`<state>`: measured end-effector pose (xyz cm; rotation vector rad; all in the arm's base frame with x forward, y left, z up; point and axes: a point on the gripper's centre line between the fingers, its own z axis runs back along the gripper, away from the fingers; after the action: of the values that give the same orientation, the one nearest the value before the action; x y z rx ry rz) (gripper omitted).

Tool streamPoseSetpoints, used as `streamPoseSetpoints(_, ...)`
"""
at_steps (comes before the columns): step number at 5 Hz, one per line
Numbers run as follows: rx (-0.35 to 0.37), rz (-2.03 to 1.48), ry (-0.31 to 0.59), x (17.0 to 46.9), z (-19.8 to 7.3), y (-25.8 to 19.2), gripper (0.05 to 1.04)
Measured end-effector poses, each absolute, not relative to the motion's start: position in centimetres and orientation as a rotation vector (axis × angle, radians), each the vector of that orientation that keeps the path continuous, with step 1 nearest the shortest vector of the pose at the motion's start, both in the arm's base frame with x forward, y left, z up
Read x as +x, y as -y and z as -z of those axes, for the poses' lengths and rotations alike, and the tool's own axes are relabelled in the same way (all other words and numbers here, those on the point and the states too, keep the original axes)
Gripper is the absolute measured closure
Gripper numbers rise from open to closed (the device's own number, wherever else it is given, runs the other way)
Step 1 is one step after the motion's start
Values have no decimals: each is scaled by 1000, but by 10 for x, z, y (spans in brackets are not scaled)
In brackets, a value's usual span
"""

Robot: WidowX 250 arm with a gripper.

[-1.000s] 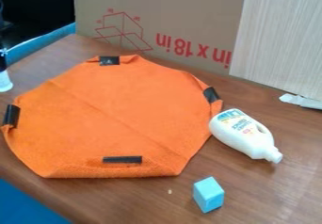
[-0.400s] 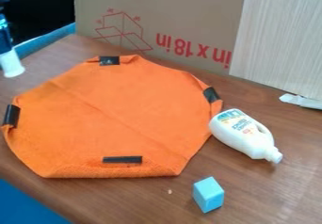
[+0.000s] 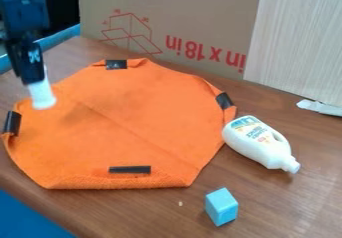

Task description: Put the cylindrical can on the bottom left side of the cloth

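The pick-up looks done: the gripper [image 3: 35, 81] has the white can [image 3: 43, 96] pinched at its tips, and holds it, slightly tilted, at the cloth's [image 3: 127, 127] ten o'clock edge, seemingly above the fabric. Placing is what remains. Taking bottom left as seen by the camera, the goal is probably around seven to eight o'clock, so the can would need carrying toward there, lowering until it rests on the cloth, and letting go.

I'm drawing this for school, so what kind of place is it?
Probably a robot practice table: there's an orange cloth with black tape, a toy-like blue block and a big cardboard box.
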<state>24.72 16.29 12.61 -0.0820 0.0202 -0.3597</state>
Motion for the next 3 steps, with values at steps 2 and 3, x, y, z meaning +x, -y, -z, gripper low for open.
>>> streamPoseSetpoints(2, -11, 375, -21, 252, -100, -152, 539)
streamPoseSetpoints(3, 19, 374, 2, 257, -96, -158, 469)
